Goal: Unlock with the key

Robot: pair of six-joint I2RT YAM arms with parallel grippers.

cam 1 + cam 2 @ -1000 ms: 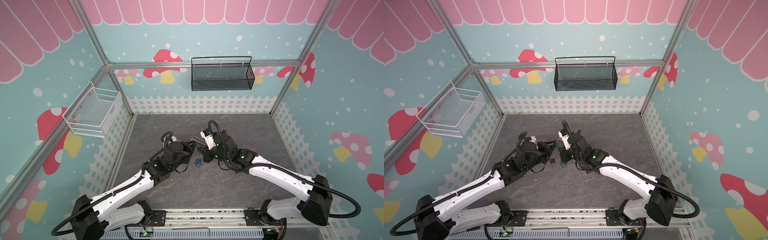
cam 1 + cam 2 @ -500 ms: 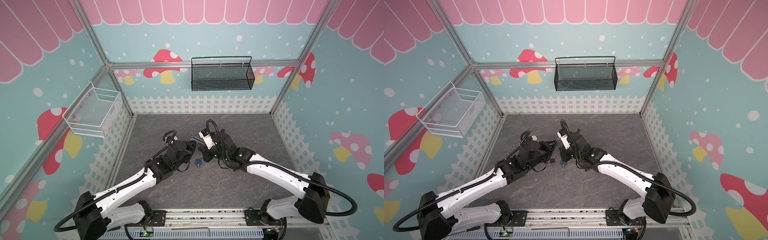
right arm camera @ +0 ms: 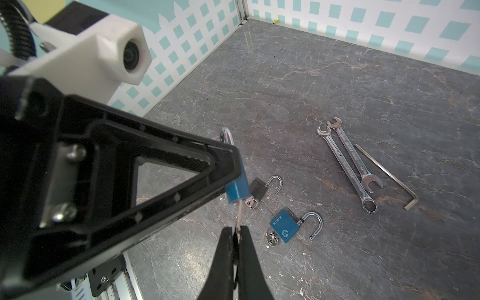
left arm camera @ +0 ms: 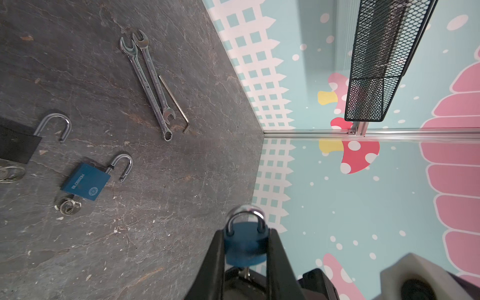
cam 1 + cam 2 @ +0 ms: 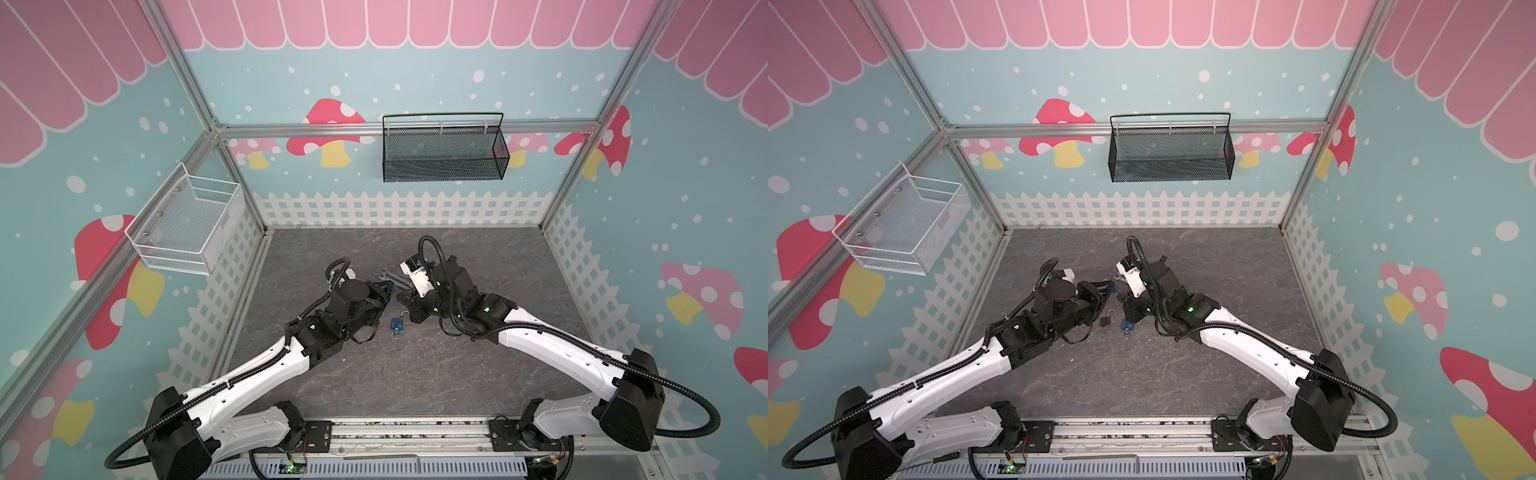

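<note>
Both grippers are seen tip to tip over the middle of the table (image 5: 415, 374) in both top views: left gripper (image 5: 387, 291), right gripper (image 5: 401, 299). From the left wrist, a blue padlock (image 4: 245, 246) is seen clamped in the left gripper. From the right wrist, the key (image 3: 239, 213), set in that padlock, is seen pinched by the right gripper.

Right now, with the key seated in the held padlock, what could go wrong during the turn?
1. The right gripper pinches only the end of the key, so it may slip when twisting.
2. The left gripper clamps the held padlock at its fingertips; torque could spin it or knock it loose.
3. If dropped, it could land by the open blue padlock and black padlock on the table and be mixed up.
</note>
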